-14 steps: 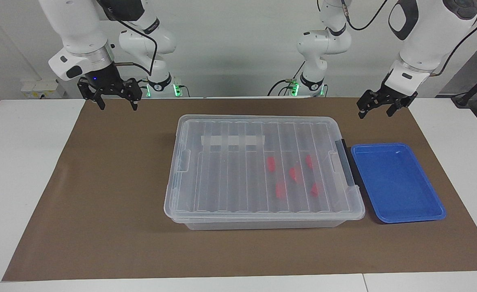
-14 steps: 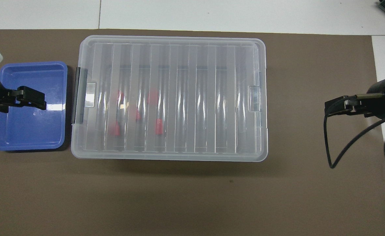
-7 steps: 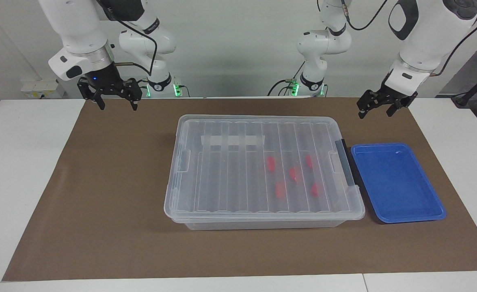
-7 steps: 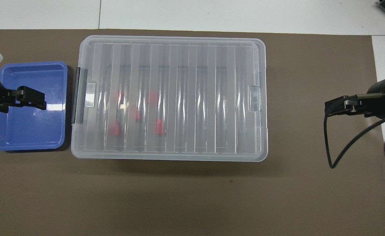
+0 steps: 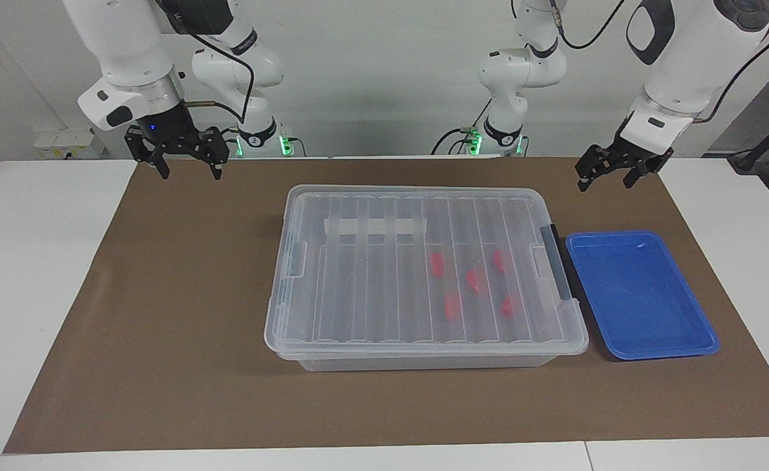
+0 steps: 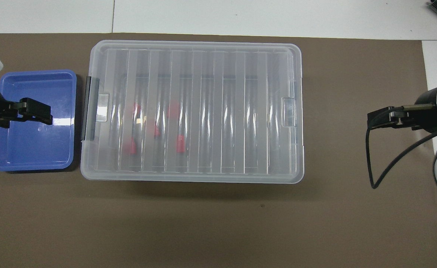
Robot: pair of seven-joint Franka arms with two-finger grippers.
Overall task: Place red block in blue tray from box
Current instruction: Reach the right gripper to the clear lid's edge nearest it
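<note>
The box (image 5: 371,281) (image 6: 218,111) is a large clear bin on the brown mat, and its ribbed lid is on. Several red blocks lie inside and show through the lid, one of them a red block (image 5: 472,280) (image 6: 180,143); all sit in the half toward the left arm's end. Beside that end lies the blue tray (image 5: 639,294) (image 6: 32,149) with nothing in it. My left gripper (image 5: 605,185) (image 6: 36,113) hangs open, high over the mat by the tray, and covers part of it in the overhead view. Open and holding nothing, my right gripper (image 5: 190,174) (image 6: 380,121) is raised over the mat's other end.
A black clip handle (image 5: 557,261) (image 6: 88,108) sits on the box's end that faces the tray. The brown mat (image 5: 181,314) covers most of the white table. Both arm bases stand at the robots' edge.
The right gripper has shifted very slightly. The left arm, the box, the blocks and the tray have not moved.
</note>
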